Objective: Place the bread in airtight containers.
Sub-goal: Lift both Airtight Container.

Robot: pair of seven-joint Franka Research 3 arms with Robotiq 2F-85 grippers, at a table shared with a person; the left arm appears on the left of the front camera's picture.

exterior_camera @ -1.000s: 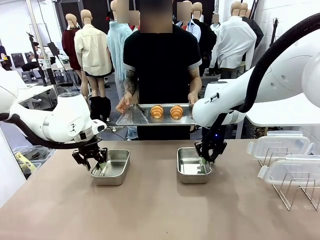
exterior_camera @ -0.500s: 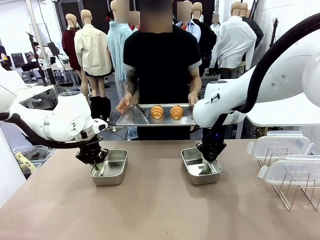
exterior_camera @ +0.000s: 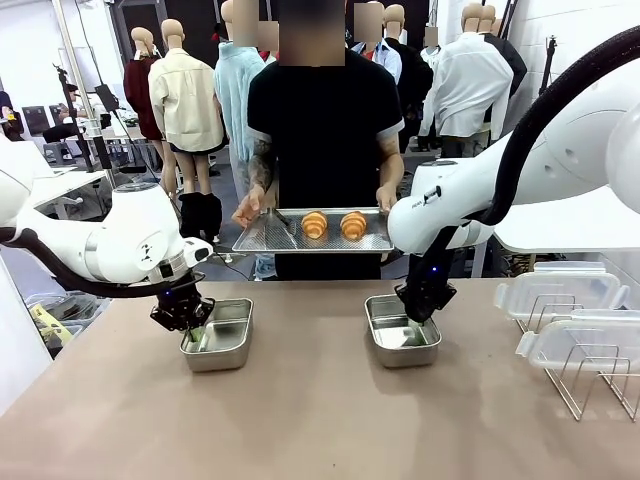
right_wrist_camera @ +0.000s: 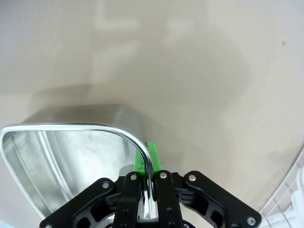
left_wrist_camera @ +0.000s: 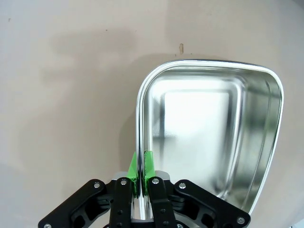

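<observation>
Croissants [exterior_camera: 314,224], 2 glossy ridged golden-brown rolls, lie side by side on the flat steel tray [exterior_camera: 262,234] the person holds. The left gripper [left_wrist_camera: 141,161] pinches the rolled rim of the shiny round-cornered left pan [left_wrist_camera: 213,118]. The right gripper [right_wrist_camera: 147,152] pinches the rim of the right pan [right_wrist_camera: 71,156], which seems slightly tipped.

Beyond the job: person [exterior_camera: 320,130], tray [exterior_camera: 262,236], wire rack [exterior_camera: 577,396], table [exterior_camera: 300,420]
The person, in a black T-shirt, stands at the far side of the beige table with a flat steel tray level at waist height. The wire rack stands near the table's right edge.
</observation>
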